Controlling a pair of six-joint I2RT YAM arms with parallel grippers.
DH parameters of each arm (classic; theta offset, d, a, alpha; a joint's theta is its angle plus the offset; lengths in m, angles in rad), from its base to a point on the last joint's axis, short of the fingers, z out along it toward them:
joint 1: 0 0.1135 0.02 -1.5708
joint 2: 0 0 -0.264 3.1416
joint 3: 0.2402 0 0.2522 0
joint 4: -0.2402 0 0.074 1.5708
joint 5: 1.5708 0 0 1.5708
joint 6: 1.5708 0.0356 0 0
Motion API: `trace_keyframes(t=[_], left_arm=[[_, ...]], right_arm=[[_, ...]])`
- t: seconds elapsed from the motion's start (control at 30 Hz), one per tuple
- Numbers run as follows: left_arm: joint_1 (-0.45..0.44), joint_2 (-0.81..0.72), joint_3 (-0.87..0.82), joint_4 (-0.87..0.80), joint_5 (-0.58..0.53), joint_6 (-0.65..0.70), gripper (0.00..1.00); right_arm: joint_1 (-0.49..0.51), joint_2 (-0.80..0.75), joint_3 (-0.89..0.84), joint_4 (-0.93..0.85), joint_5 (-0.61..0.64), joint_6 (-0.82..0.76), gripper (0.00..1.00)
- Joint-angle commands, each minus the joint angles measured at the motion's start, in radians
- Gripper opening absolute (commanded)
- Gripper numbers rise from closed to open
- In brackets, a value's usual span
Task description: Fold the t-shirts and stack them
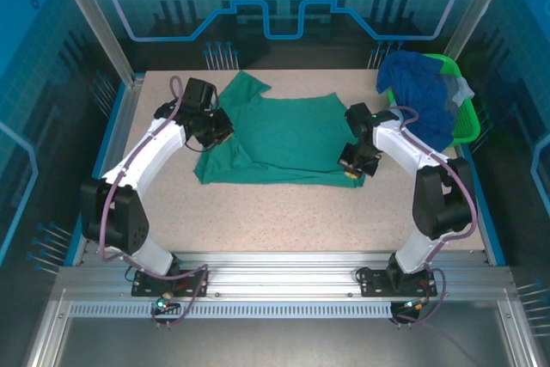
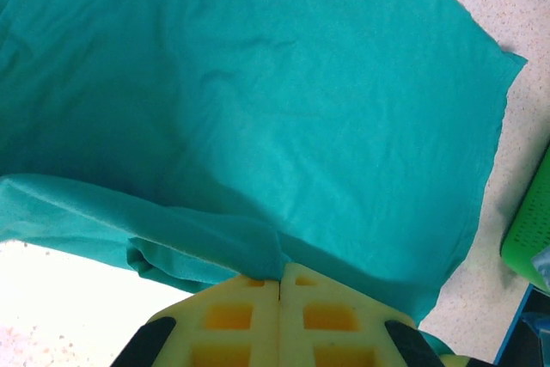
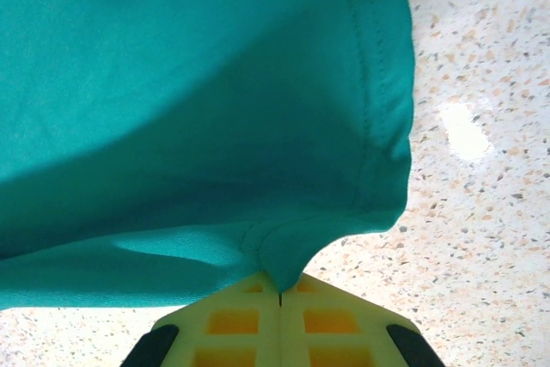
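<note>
A teal-green t-shirt (image 1: 288, 139) lies spread over the middle of the table, plain side up. My left gripper (image 1: 215, 131) pinches its left edge; in the left wrist view the yellow fingers (image 2: 236, 311) are shut on a fold of the teal-green t-shirt (image 2: 258, 109). My right gripper (image 1: 355, 165) holds the shirt's right front corner; there the fingers (image 3: 245, 320) are shut on a bunched tip of the teal-green t-shirt (image 3: 189, 100) near its hem. A heap of royal blue, pale blue and grey t-shirts (image 1: 425, 92) sits at the back right.
The heap rests in a bright green plastic basket (image 1: 464, 122) at the table's back right corner, its rim (image 2: 528, 229) also at the edge of the left wrist view. Speckled tabletop (image 1: 284, 212) stretches between the shirt and the arm bases.
</note>
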Motion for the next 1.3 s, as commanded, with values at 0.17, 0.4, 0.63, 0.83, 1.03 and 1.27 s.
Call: trace_keyframes(t=[0.17, 0.4, 0.63, 0.83, 1.03, 1.27], left_arm=[[0.016, 0.06, 0.061, 0.029, -0.013, 0.045, 0.0], [0.021, 0.112, 0.144, -0.004, -0.042, 0.103, 0.0], [0.025, 0.155, 0.206, -0.049, -0.064, 0.139, 0.0], [0.035, 0.216, 0.215, -0.052, -0.059, 0.173, 0.0], [0.047, 0.281, 0.244, -0.022, -0.059, 0.196, 0.0], [0.063, 0.371, 0.318, -0.026, -0.054, 0.204, 0.0]], right_arm=[[-0.047, 0.051, 0.046, -0.014, 0.013, 0.034, 0.0], [-0.051, 0.091, 0.115, -0.029, 0.02, 0.029, 0.0], [-0.056, 0.127, 0.164, -0.036, 0.027, 0.022, 0.0], [-0.064, 0.2, 0.198, -0.037, 0.03, 0.008, 0.0], [-0.069, 0.263, 0.26, -0.034, 0.06, -0.013, 0.0], [-0.07, 0.352, 0.361, -0.067, 0.057, -0.042, 0.0]])
